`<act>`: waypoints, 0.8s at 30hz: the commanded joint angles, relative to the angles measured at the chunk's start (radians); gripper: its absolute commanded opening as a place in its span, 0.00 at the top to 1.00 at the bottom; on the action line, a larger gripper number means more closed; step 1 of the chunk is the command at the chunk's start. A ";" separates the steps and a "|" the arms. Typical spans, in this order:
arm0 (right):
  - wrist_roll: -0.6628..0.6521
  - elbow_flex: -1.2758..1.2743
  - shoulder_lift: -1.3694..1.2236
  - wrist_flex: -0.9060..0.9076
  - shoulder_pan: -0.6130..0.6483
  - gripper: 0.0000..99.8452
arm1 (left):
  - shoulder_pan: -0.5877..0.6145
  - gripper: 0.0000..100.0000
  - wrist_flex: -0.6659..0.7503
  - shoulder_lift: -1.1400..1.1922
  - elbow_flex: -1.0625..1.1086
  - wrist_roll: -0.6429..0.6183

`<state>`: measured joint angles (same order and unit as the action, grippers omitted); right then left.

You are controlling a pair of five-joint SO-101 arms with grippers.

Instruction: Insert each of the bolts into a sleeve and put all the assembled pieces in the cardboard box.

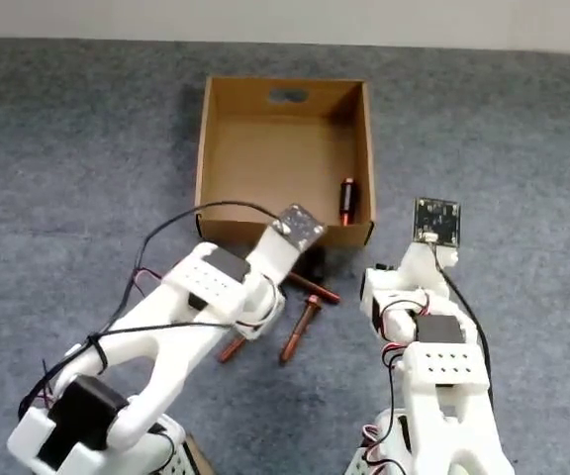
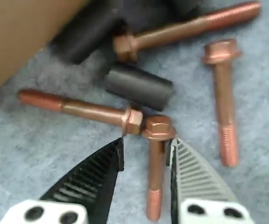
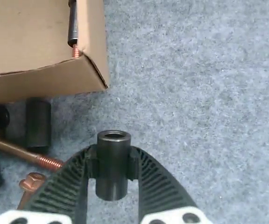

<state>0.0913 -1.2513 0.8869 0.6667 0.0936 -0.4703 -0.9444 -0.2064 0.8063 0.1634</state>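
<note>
I count four loose copper-coloured bolts (image 2: 221, 100), each free of any sleeve, four bare black sleeves (image 3: 37, 123), each with no bolt in it, one assembled piece (image 1: 347, 201) made of a bolt seated in a sleeve, and one open-topped cardboard box (image 1: 275, 158).

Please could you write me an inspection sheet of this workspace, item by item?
Surface: grey carpet, flat.
Job's things: cardboard box holds one assembled piece; four loose bolts and spare sleeves lie in front of it.
Clutter: nothing seen.
Grippers: left gripper open, straddling one bolt; right gripper shut on a sleeve.
Cables: black cable loops over the left arm; wires on the right arm.
Surroundings: pale band beyond the carpet.
</note>
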 commanded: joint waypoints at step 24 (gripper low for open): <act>-0.002 0.005 0.022 -0.015 -0.010 0.99 | -0.058 0.99 -0.046 -0.156 0.061 0.031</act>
<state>0.0913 -1.2513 0.8869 0.6667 0.0936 -0.5178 -0.9812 -0.2110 0.8186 0.1649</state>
